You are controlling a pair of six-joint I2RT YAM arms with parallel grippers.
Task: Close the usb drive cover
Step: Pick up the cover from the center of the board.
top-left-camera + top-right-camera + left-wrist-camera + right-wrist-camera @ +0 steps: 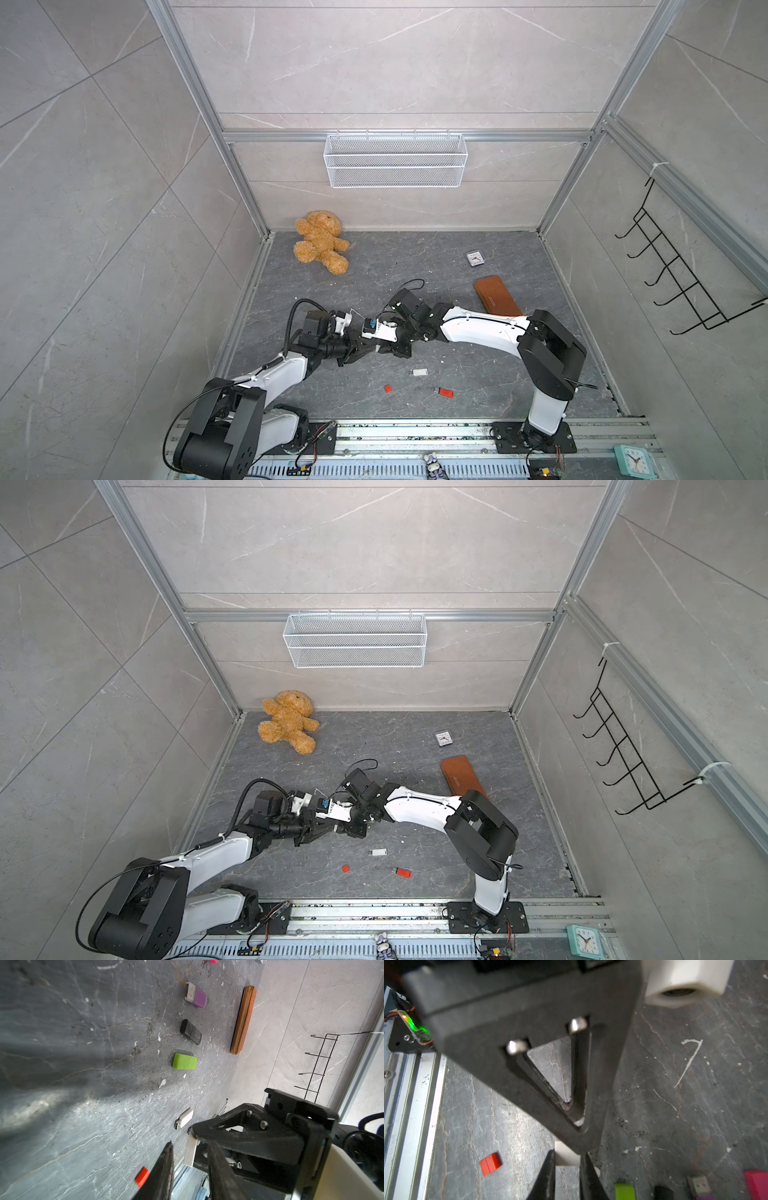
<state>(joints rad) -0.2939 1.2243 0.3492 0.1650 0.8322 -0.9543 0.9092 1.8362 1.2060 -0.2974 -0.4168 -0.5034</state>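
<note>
At tabletop centre, clamping white piece in right claw, straddling it with left claw apart. Could twist loose under off-centre squeeze, dropping toward 5 o'clock.

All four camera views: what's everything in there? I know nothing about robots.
teddy bear: one, tan, floor, far left corner
mesh basket: one, white, back wall
hook rack: one, black, right wall
small clock: one, whitish, far floor
wallet: one, brown, floor, right side
alarm clock: one, turquoise, by front rail
white drive, red drive, purple drive, black drive, green drive: one each, floor
red cap: one, red, front floor
white piece: one, white, between both grippers
left gripper: black, open around white piece
right gripper: black, shut on white piece
</note>
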